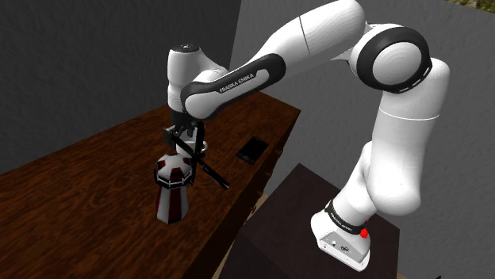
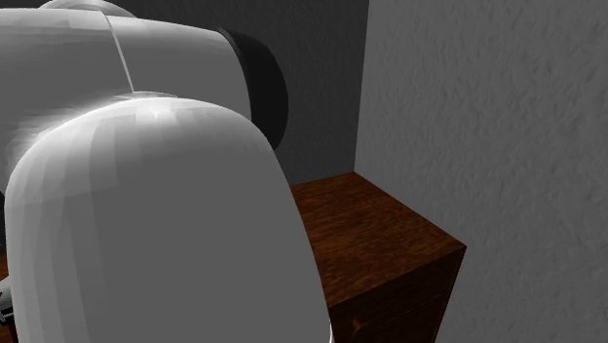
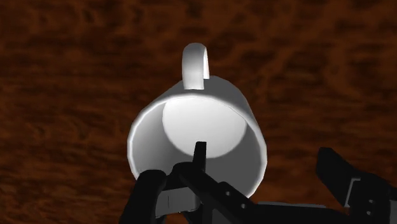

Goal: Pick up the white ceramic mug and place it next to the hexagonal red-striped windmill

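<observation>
As woodgrain mottles the table (image 3: 63,70), the mug (image 3: 194,124) gleams.

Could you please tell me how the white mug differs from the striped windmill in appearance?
The mug is plain white; the windmill carries red and white stripes, with thin black blades. The mug is round and open-topped, with a loop handle; the windmill has a hexagonal head on a closed body. Both stand on the brown wooden table.
</observation>
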Action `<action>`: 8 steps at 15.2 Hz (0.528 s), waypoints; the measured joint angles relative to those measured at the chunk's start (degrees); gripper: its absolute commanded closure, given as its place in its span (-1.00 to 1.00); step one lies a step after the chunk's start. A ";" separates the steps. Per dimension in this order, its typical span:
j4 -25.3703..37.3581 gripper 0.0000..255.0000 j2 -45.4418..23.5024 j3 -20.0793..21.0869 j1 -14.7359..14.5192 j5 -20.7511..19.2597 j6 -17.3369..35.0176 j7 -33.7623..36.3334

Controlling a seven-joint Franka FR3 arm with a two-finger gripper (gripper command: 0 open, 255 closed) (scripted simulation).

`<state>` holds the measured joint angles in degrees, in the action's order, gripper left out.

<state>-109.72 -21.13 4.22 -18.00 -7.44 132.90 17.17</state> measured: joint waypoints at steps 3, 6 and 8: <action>-0.11 -1.00 0.75 0.07 0.00 0.12 -0.65 -0.05; 1.46 -1.00 3.36 0.36 -0.11 0.61 -4.72 -0.31; 1.78 -1.00 3.93 0.41 -0.07 0.75 -5.62 -0.46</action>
<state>-107.94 -17.20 4.63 -18.07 -6.69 127.27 16.70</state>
